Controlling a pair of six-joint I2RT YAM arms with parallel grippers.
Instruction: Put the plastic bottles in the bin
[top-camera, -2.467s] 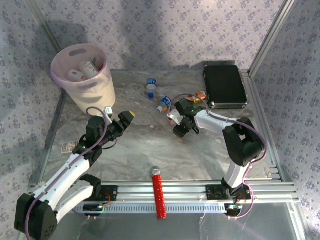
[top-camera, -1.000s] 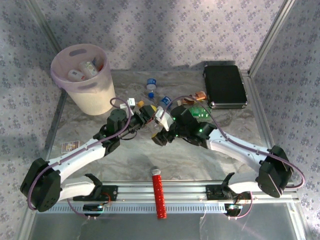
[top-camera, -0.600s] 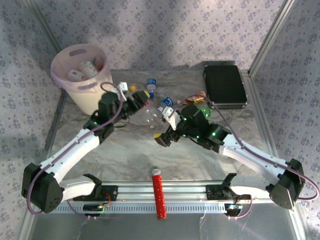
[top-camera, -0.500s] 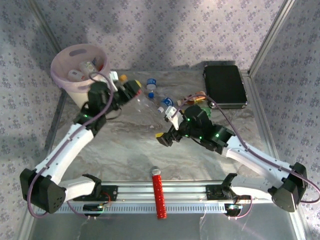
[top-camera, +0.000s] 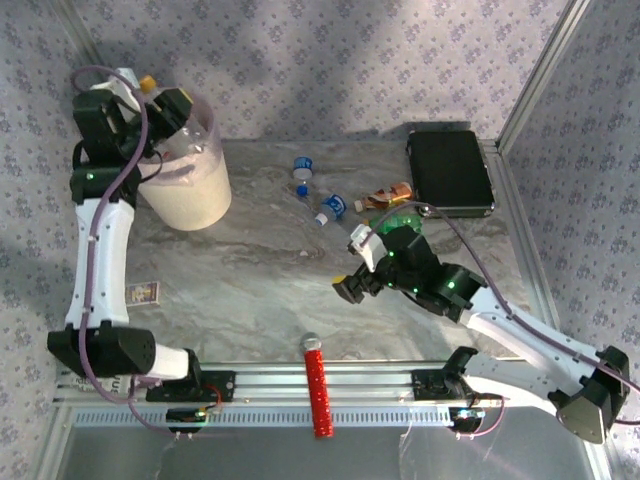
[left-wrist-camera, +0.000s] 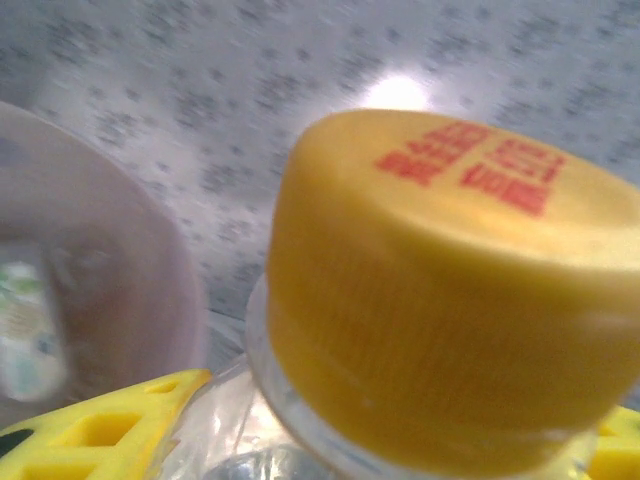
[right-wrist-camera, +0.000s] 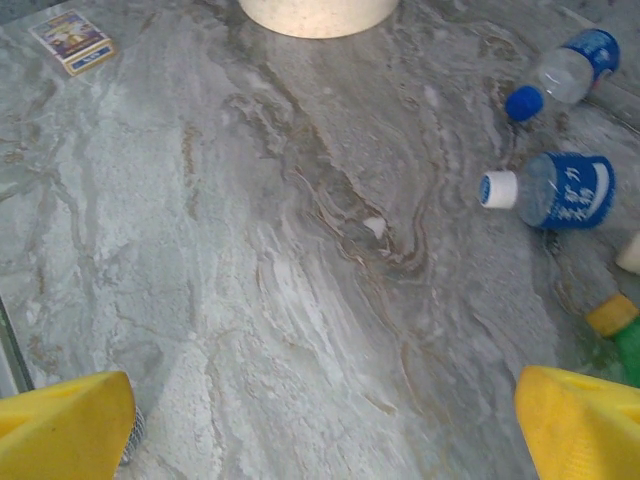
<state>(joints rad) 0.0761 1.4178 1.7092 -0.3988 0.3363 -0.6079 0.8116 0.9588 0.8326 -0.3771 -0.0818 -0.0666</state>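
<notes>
Left hand (top-camera: 168, 104) is up at 10 o'clock over the big round pale pink translucent plastic bin (top-camera: 195, 190), pinching a clear plastic bottle with a yellow cap (left-wrist-camera: 450, 290). It's not dropped in yet. Right hand (right-wrist-camera: 320, 430) hangs well above the grey marbled bench (right-wrist-camera: 250, 250), fingers spread wide and empty. At least four bottles lie loose around 12 to 1 o'clock: two clear blue-labelled ones (right-wrist-camera: 565, 190), a brownish-orange one (top-camera: 388, 194) and a green one (right-wrist-camera: 630, 345). I'd guess partway, plenty left. Can't make out what's inside the bin.
</notes>
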